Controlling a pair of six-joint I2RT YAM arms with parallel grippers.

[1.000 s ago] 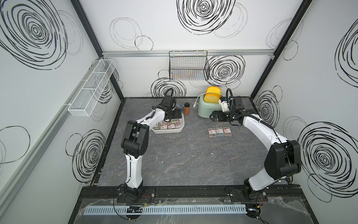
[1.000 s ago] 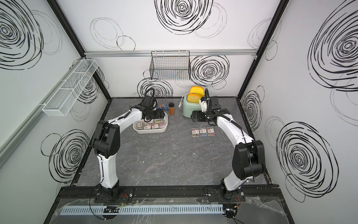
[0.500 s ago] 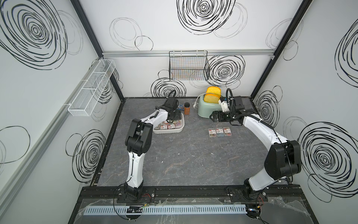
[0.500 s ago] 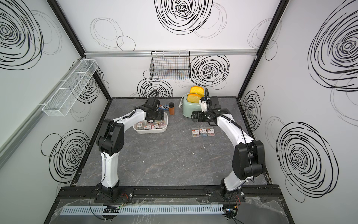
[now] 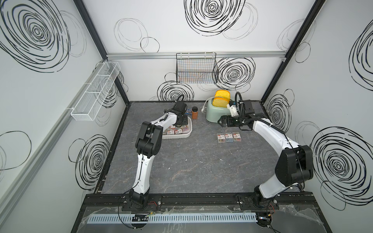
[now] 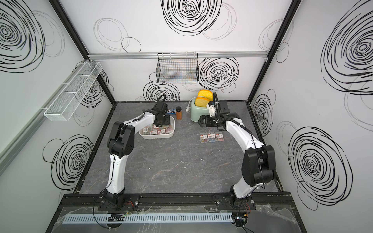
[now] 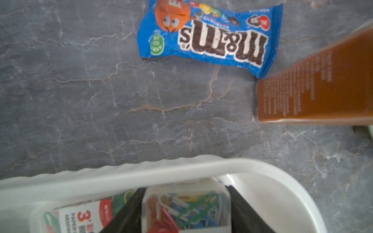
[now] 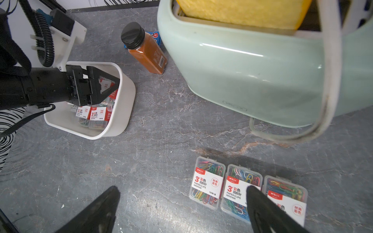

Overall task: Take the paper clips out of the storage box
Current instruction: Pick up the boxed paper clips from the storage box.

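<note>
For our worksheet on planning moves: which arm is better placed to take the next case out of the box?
Left. The left tool is down in the box, closed on a case. The right tool hangs open near three cases on the table, away from the box.

White walls [image 5: 167, 26] scrawled with black spirals enclose a dark grey marbled surface [image 5: 191, 165]. A black wire basket [image 5: 196, 70] hangs from the back wall's aluminium rail [image 5: 141, 56]. Left of the basket, a white mesh rack [image 5: 94, 96] lines the side wall.
</note>
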